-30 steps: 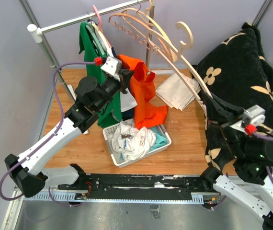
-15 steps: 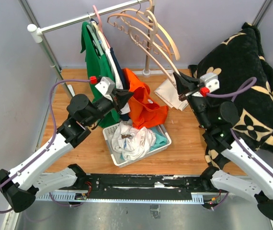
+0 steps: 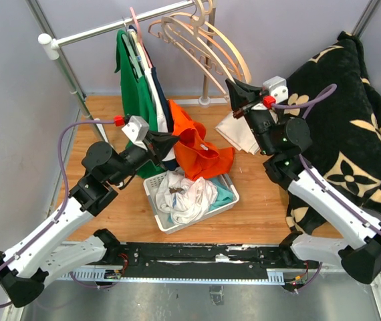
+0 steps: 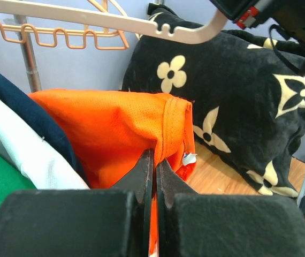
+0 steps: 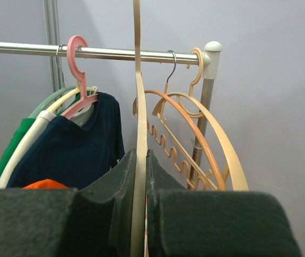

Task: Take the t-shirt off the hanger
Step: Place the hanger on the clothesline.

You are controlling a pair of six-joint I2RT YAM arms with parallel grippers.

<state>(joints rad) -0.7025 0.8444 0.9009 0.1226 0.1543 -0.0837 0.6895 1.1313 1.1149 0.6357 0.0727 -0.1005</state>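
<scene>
The left gripper (image 4: 153, 160) is closed tight on the hem of the orange t-shirt (image 4: 115, 126) and holds it up just behind the laundry basket (image 3: 207, 214). Farther back, the right gripper (image 5: 140, 160) clamps the beige hanger (image 5: 138, 96), I think to steady it near the rail (image 5: 115, 52). The shirt seems free of it.

Orange t-shirt (image 4: 115, 123) beneath beige hanger (image 5: 139, 134)

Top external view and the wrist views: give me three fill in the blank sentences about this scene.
The left gripper is shut on the ____ t-shirt. The right gripper is shut on a bare beige ____. The basket holds mostly ____ clothes.
Missing words: orange; hanger; white.
</scene>
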